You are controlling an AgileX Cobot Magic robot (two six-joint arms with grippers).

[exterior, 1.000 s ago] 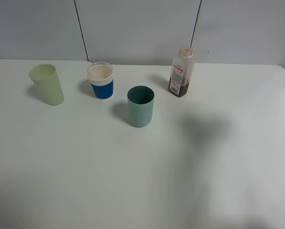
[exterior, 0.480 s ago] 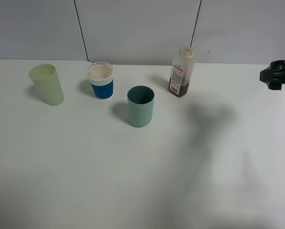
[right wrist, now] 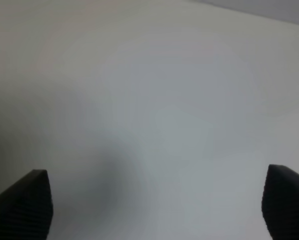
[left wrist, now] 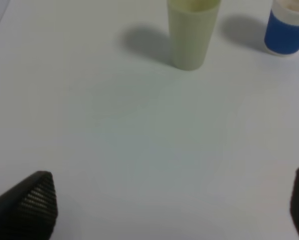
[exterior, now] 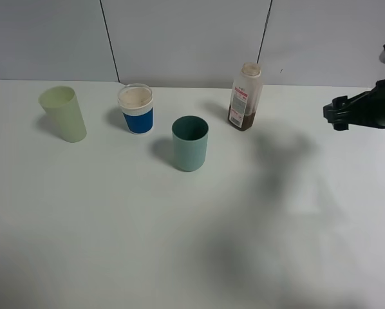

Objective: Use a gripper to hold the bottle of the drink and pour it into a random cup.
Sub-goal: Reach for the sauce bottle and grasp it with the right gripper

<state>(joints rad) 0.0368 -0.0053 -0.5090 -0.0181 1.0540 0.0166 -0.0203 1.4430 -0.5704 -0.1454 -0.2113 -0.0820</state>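
The bottle (exterior: 244, 96) stands upright at the back of the table, with brown drink (exterior: 239, 120) in its lower part. The teal-green cup (exterior: 190, 143) stands upright in front of it and to the left. My right gripper (exterior: 337, 116) comes in from the right edge, well to the right of the bottle, above the table. In the right wrist view its fingers (right wrist: 25, 202) stand wide apart over bare table, holding nothing. My left gripper (left wrist: 169, 207) is out of the high view; in its wrist view its fingers (left wrist: 32, 200) stand wide apart and empty.
A pale yellow-green tumbler (exterior: 63, 114) stands at the back left, also in the left wrist view (left wrist: 191, 31). A blue-and-white cup (exterior: 136, 108) stands between it and the teal cup, also in the left wrist view (left wrist: 287, 26). The white table (exterior: 179, 244) meets a grey wall behind.
My right arm has moved in from the right edge toward the left, nearer the bottle. The bottle and cups have not moved.
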